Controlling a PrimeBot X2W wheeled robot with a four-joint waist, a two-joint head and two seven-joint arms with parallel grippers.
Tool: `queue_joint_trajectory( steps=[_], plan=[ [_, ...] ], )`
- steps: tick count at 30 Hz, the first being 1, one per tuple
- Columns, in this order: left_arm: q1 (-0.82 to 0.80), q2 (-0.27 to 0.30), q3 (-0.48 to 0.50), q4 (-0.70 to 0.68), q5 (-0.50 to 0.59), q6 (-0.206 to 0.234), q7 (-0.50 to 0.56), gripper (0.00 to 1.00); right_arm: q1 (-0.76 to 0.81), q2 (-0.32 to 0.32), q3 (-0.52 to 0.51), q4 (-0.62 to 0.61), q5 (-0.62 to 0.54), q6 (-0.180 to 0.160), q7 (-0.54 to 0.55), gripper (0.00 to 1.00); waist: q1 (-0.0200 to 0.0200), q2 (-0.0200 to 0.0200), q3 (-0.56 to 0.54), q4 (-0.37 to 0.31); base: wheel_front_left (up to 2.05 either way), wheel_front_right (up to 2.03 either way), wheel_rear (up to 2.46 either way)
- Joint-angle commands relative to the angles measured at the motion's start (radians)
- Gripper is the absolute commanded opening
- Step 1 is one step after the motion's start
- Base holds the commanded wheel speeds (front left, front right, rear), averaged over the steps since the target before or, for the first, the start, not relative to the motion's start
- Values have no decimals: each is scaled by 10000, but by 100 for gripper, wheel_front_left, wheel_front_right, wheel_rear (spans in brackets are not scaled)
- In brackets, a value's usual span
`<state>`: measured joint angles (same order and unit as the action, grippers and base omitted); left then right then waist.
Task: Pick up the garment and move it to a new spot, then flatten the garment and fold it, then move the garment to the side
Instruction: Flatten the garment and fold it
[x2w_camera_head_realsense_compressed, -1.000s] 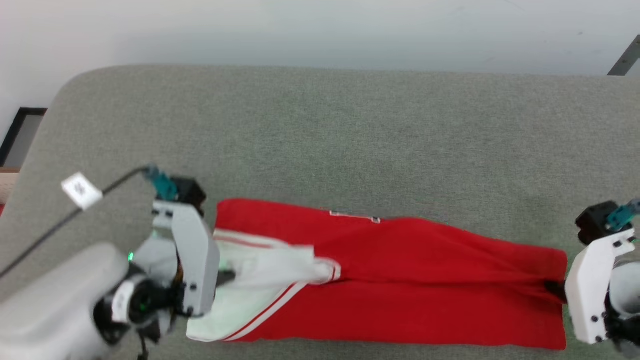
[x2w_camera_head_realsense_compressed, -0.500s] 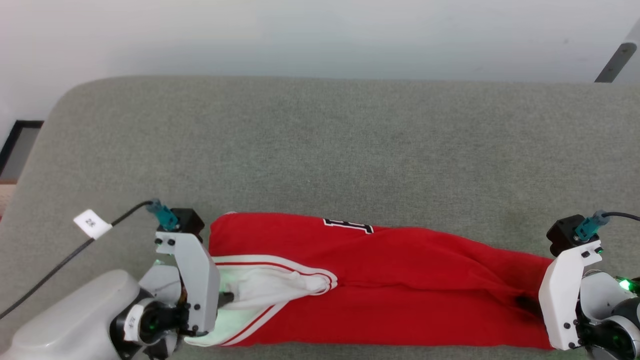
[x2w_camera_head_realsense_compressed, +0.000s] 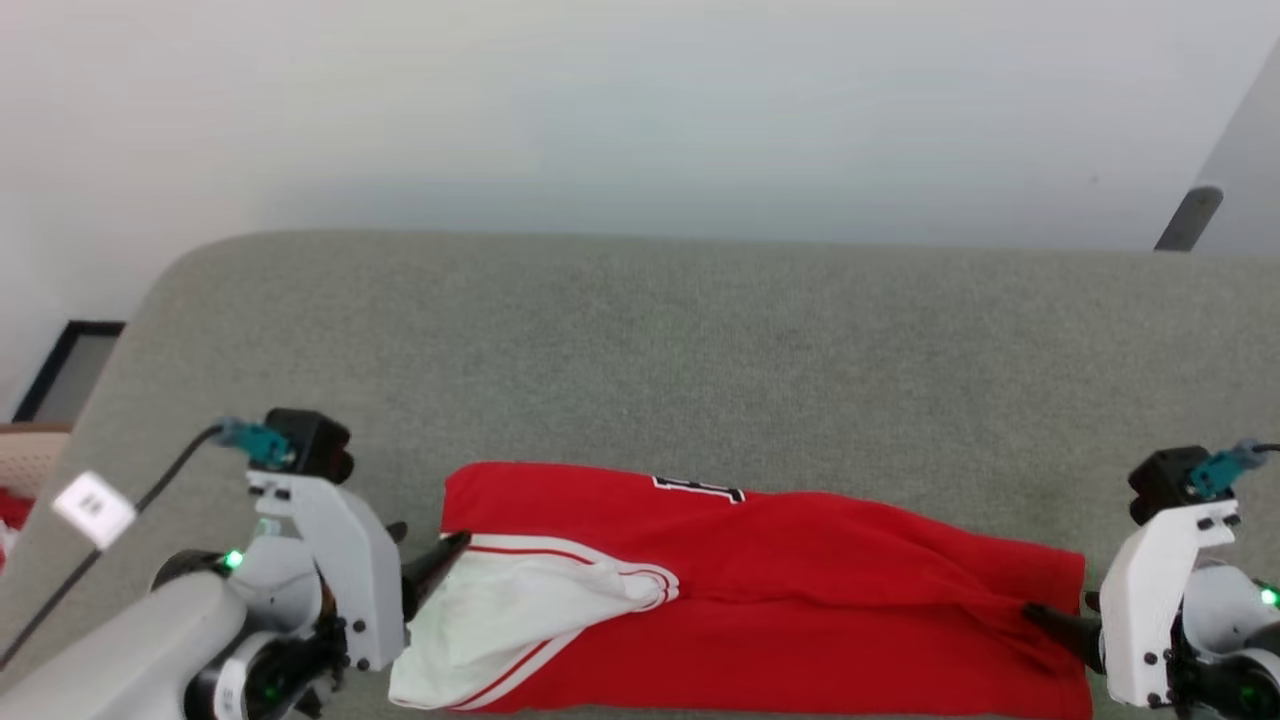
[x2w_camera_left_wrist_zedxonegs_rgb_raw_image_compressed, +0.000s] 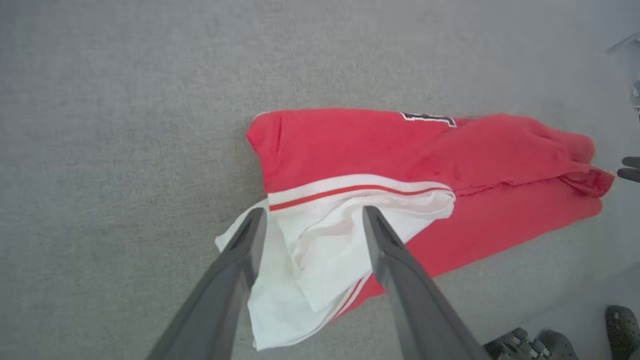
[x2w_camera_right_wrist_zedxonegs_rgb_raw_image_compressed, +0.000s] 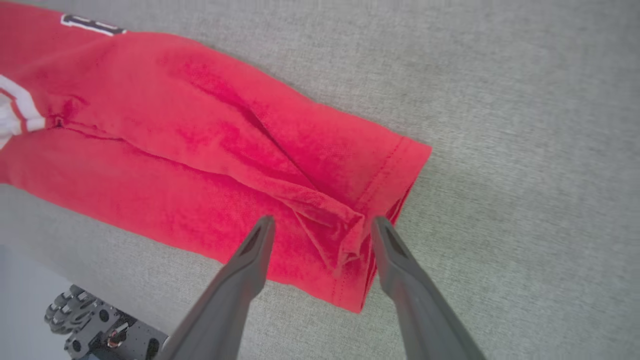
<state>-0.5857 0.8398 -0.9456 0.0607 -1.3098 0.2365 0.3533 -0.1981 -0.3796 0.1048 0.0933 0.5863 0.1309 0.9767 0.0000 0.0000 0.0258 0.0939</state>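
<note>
The garment (x2w_camera_head_realsense_compressed: 780, 590), a red jersey with a white striped-trim sleeve, lies folded into a long band on the grey table (x2w_camera_head_realsense_compressed: 640, 360) near its front edge. A bit of black lettering shows at its far fold. My left gripper (x2w_camera_head_realsense_compressed: 428, 545) is open at the garment's left end. In the left wrist view its fingers (x2w_camera_left_wrist_zedxonegs_rgb_raw_image_compressed: 312, 215) straddle the white sleeve (x2w_camera_left_wrist_zedxonegs_rgb_raw_image_compressed: 325, 250) without pinching it. My right gripper (x2w_camera_head_realsense_compressed: 1060, 615) is open at the right end. There its fingers (x2w_camera_right_wrist_zedxonegs_rgb_raw_image_compressed: 324, 222) stand either side of a raised fold in the red hem (x2w_camera_right_wrist_zedxonegs_rgb_raw_image_compressed: 345, 220).
A black cable with a white tag (x2w_camera_head_realsense_compressed: 92, 507) runs off my left wrist. A dark-framed object (x2w_camera_head_realsense_compressed: 60, 370) sits past the table's rounded left corner, and a grey post (x2w_camera_head_realsense_compressed: 1185, 215) stands at the far right. The robot base (x2w_camera_right_wrist_zedxonegs_rgb_raw_image_compressed: 100, 325) lies beyond the front edge.
Both grippers have gone from shut on the garment's ends to open, and the cloth has settled on the table. The head camera has tilted, shifting the whole picture down.
</note>
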Motion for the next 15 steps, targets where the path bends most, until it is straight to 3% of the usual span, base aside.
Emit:
queue_joint_trajectory(
  steps=[1, 9, 15],
  plan=[
    [202, 49, 17, -44, 104, -33, -162, 100, 176, 73, -57, 14, -14, -5, -45, 100, 0, 0, -322, 126, 0, 0, 0],
    [1273, 247, 592, -383, 1168, -102, -3530, 100, 448, 418, -1058, 345, -346, -5, -231, 100, 0, 0, -554, 416, 0, 0, 0],
    [2261, 46, 1132, -45, 1869, 87, -5913, 100, 414, 477, -1639, 754, -797, -5, -101, 100, 0, 0, -567, 721, 0, 0, 0]
  ],
)
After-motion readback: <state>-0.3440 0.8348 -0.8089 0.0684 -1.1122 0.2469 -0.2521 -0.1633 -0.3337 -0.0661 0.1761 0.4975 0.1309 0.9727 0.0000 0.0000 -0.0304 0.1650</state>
